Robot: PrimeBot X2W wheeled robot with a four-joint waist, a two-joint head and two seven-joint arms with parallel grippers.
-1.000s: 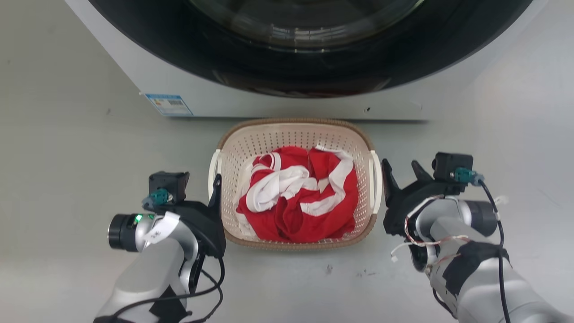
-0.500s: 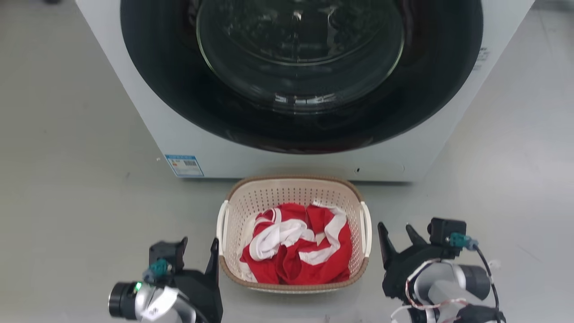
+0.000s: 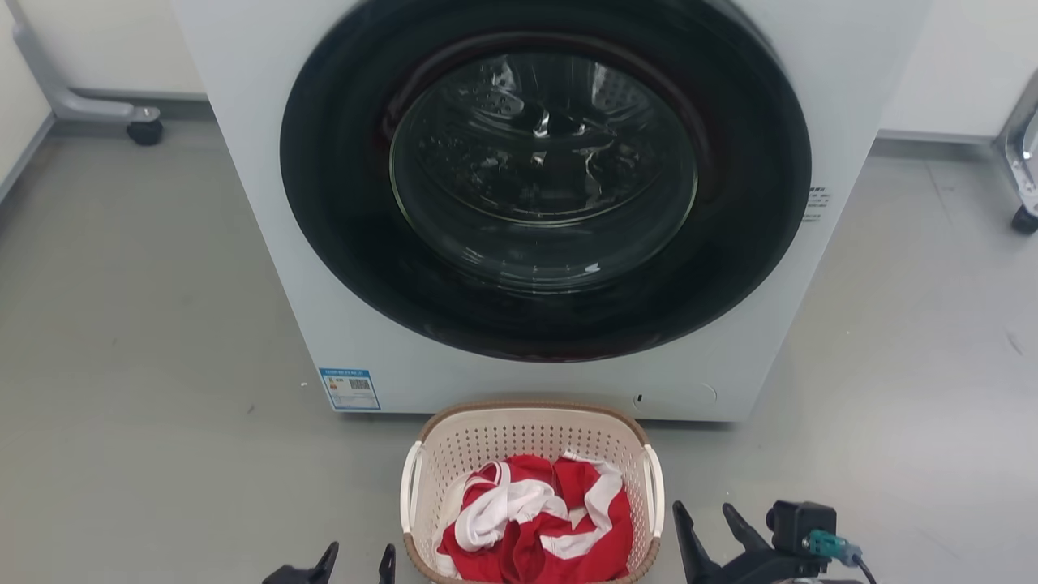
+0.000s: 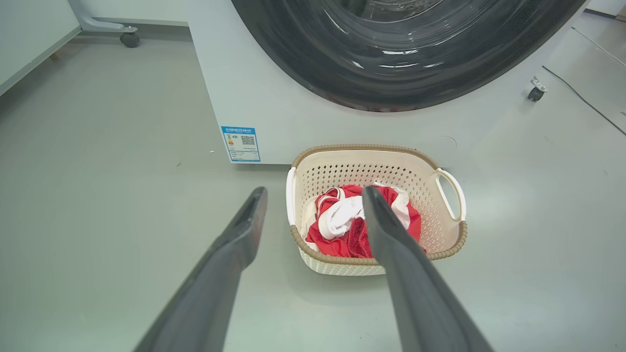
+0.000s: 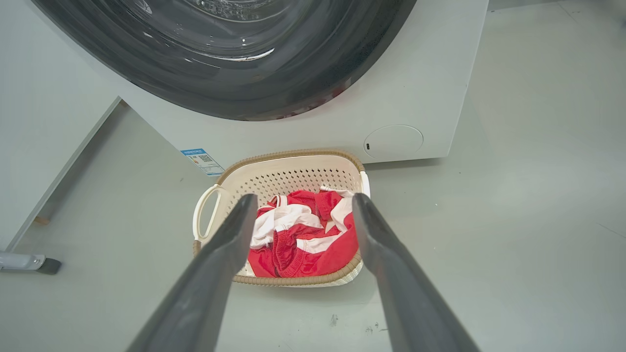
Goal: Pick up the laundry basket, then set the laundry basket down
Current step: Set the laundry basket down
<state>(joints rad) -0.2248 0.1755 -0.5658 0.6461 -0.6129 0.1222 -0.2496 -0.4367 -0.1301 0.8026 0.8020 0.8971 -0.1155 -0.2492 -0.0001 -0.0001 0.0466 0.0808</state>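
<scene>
The laundry basket (image 3: 527, 430) sits between the spread, empty left claw (image 3: 358, 561) and right claw (image 3: 704, 523), seemingly untouched. Pinch each claw's nearest handle (image 3: 655, 491) together; lift level.

near end of laundry basket (image 3: 527, 438) below head view's bottom edge

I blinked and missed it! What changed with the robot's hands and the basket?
The head view tipped up, so more of the washing machine shows. The left hand and right hand drew back from the laundry basket, still open, holding nothing. The basket stayed on the floor with its red-and-white clothes.
</scene>
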